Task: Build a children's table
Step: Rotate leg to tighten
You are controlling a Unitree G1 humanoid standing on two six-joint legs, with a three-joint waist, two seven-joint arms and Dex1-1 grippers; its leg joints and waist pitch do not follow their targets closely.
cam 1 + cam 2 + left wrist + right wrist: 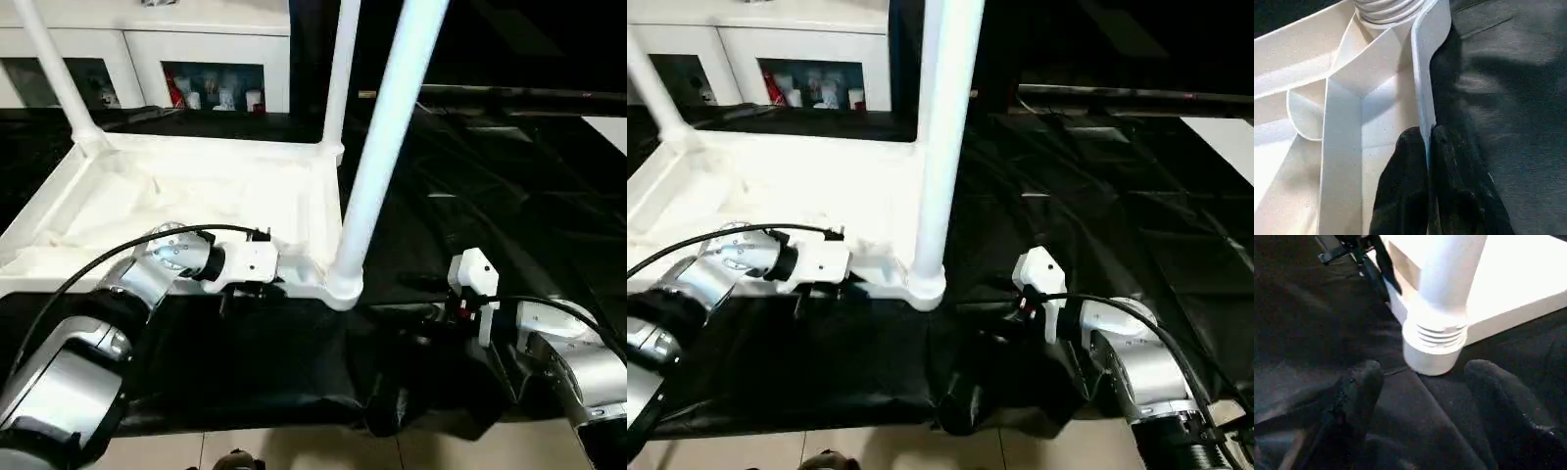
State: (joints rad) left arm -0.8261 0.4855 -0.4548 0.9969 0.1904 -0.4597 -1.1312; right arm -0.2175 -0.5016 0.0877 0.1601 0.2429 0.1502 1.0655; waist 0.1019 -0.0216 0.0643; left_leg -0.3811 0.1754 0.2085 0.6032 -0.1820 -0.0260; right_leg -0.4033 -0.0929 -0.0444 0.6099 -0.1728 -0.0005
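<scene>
Pinching table top rim, left hand (right hand open nearby).

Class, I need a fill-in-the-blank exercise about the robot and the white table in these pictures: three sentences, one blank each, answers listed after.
1. The table top lies upside down on a ____ cloth.
2. The left pincer is shut on the top's ____.
3. The right pincer is ____, its fingers apart before the nearest leg, touching nothing.

Missing words: black; rim; open
</scene>
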